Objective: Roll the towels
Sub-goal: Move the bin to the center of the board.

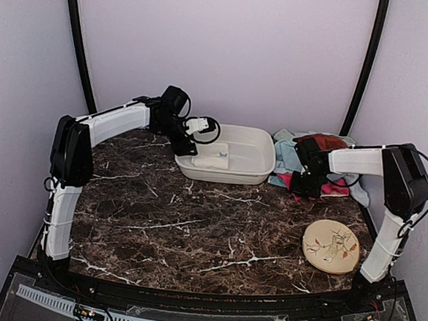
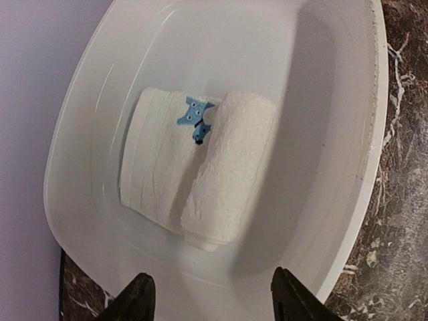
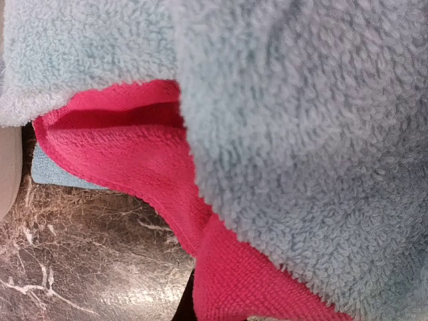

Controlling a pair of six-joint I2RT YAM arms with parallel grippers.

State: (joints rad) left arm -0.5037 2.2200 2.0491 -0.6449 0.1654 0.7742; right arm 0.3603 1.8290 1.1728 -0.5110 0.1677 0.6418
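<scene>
Between the two black tips of the left pincer (image 2: pixel 214 302) there's nothing at all. They stand spread wide, released, hanging over the edge of the white basin (image 2: pixel 374 134). Right ahead of those tips, down on the basin floor, lies the cream-white towel (image 2: pixel 200 177). One side is wound into a fat roll, the other is a flat layer beside it, and the little blue mark (image 2: pixel 196 119) peeks out where roll meets flat. Looks to me like this one is rolled and dropped off, or very nearly so.

Across the table, the right pincer (image 1: pixel 308 183) is nose-down in the heap of towels beside the basin. From its own camera it's all fabric. The pink towel (image 3: pixel 134 147) sits directly under it, the light blue towel (image 3: pixel 301 167) drapes over that, and a rust-brown towel (image 1: pixel 325 142) lies further back in the pile. Has it clamped the pink edge? Can't tell, the fingers are all but hidden.

My read is that the next towel is being fetched. It'll need a firm pinch on the pink alone, then a drag out onto the open marble table (image 1: pixel 195 225), short of the leaf-patterned disc (image 1: pixel 331 246), before any rolling.
</scene>
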